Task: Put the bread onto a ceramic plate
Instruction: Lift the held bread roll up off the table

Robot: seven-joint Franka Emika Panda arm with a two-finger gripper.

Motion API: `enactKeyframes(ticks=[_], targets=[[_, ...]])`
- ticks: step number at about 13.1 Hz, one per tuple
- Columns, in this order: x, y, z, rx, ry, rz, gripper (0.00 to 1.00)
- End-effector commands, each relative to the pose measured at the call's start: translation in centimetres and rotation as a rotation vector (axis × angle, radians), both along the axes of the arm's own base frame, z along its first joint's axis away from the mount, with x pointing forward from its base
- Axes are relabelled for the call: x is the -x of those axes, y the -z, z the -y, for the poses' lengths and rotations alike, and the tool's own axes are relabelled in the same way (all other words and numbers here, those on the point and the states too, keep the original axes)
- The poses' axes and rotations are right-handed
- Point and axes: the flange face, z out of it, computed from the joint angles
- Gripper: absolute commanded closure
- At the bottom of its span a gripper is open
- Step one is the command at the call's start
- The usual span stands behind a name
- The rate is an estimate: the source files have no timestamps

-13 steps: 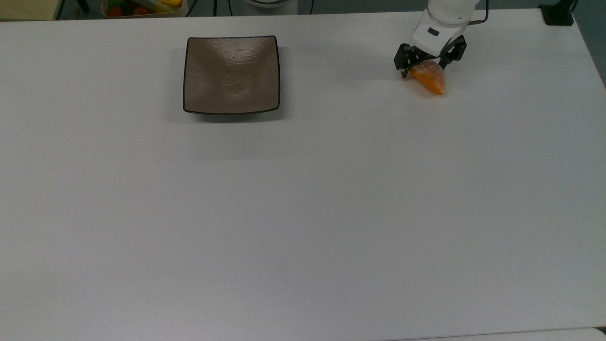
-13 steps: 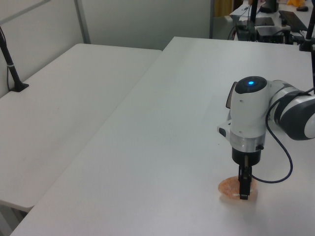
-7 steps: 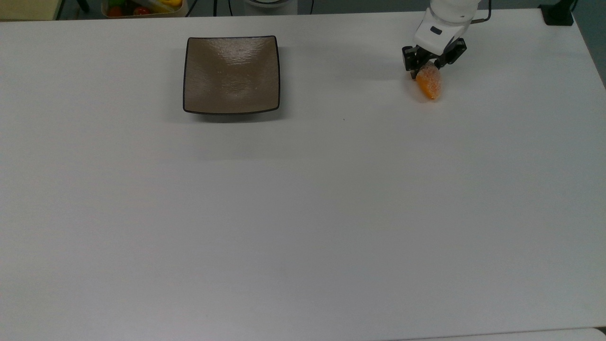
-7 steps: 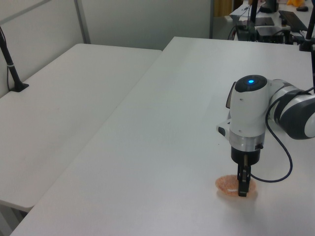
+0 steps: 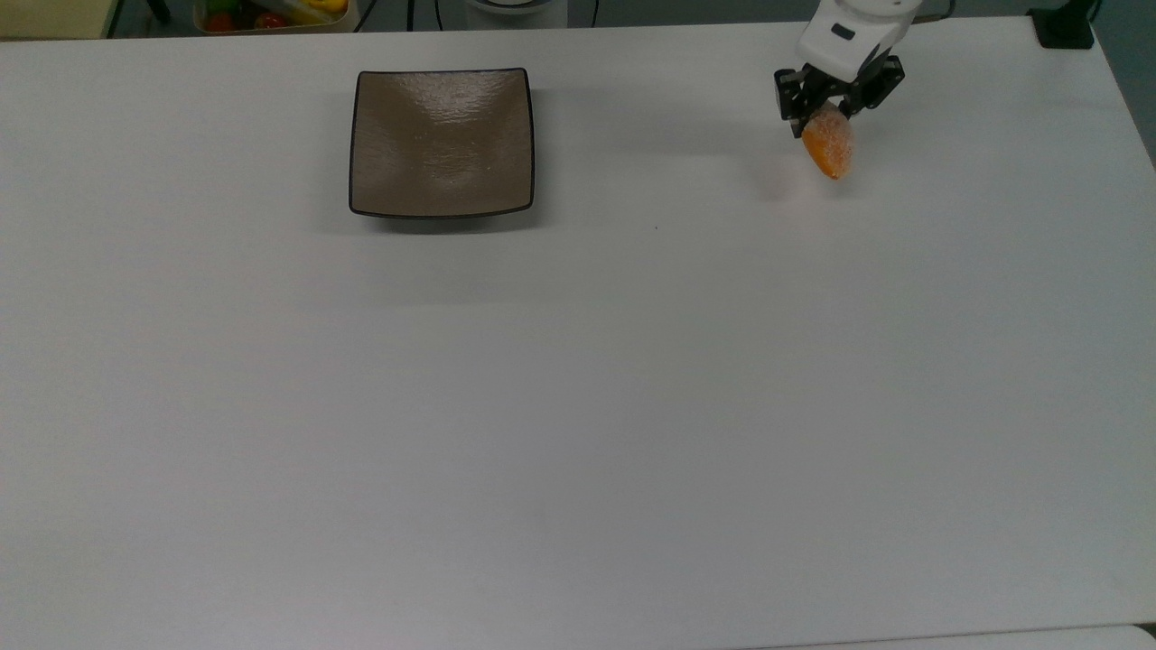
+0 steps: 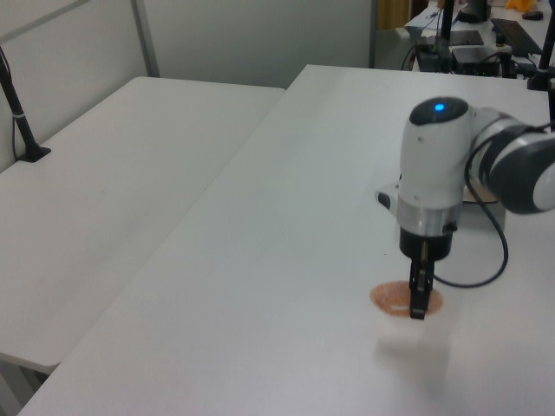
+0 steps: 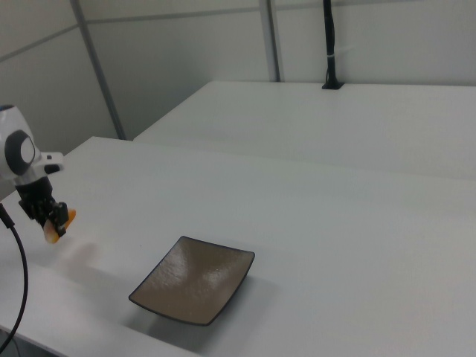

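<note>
1. Bread (image 5: pixel 828 146) hangs pinched in the gripper (image 5: pixel 832 106), clear of the white table (image 5: pixel 578 406); a faint shadow lies on the tabletop just below it in the top view.
2. Both black fingers (image 6: pixel 417 290) are clamped on the roll, one on each side, and the roll's lower end sticks out past them.
3. In the left view the bread (image 6: pixel 405 299) shows as an orange-brown oval with a pale streak, held above its own soft shadow on the table (image 6: pixel 260 260), with the gripper (image 6: pixel 417 303) pointing straight down from the white wrist.
4. In the right view the gripper (image 7: pixel 49 218) holds the bread (image 7: pixel 53 227) at the right view's far left, above the table (image 7: pixel 335 245).
5. The ceramic plate (image 5: pixel 441 143) sits flat on the table, well apart from the bread, toward the top view's left.
6. It is square, glossy grey-brown with a thin black rim, and nothing lies on it.
7. In the right view the plate (image 7: pixel 193 280) lies lower and to the right view's right of the gripper.
8. A bin with colourful items (image 5: pixel 271 13) sits beyond the table's far edge, at the top view's upper left.
9. A black cable (image 6: pixel 490 251) loops from the arm's wrist in the left view.
</note>
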Motion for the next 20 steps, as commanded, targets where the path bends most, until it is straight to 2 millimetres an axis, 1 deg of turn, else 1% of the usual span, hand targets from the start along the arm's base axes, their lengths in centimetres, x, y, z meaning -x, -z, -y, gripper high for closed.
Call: enactKeyframes(ticks=[1,2,5,7,8,9,10,11,12,13,14,15,16,18,19,20], targets=[[-0.6,-6.9,2.2,0.0,0.063,0.04,0.5],[-0.6,-8.3,2.8,-0.011,0.078,0.039,0.5],[-0.1,-15.7,5.9,-0.054,0.146,0.03,0.5],[0.0,-19.0,7.8,-0.06,0.175,0.014,0.5],[-0.3,-20.1,9.1,-0.056,0.183,-0.008,0.5],[-0.5,-21.3,10.8,-0.047,0.177,-0.031,0.5],[-0.8,-22.0,12.5,-0.042,0.164,-0.06,0.5],[-0.8,-22.7,13.5,-0.048,0.154,-0.067,0.5],[-1.1,-22.9,14.7,-0.048,0.147,-0.077,0.5],[-1.4,-23.5,16.9,-0.047,0.133,-0.088,0.49],[-1.8,-23.3,19.1,-0.035,0.097,-0.128,0.49],[-2.3,-23.3,21.9,-0.036,0.073,-0.161,0.49],[-2.7,-23.6,23.6,-0.044,0.064,-0.168,0.49],[-3.5,-23.3,27.1,-0.068,0.056,-0.196,0.49],[-4.1,-23.1,29.9,-0.086,0.069,-0.204,0.49],[-4.6,-23.0,32.2,-0.106,0.087,-0.208,0.49]])
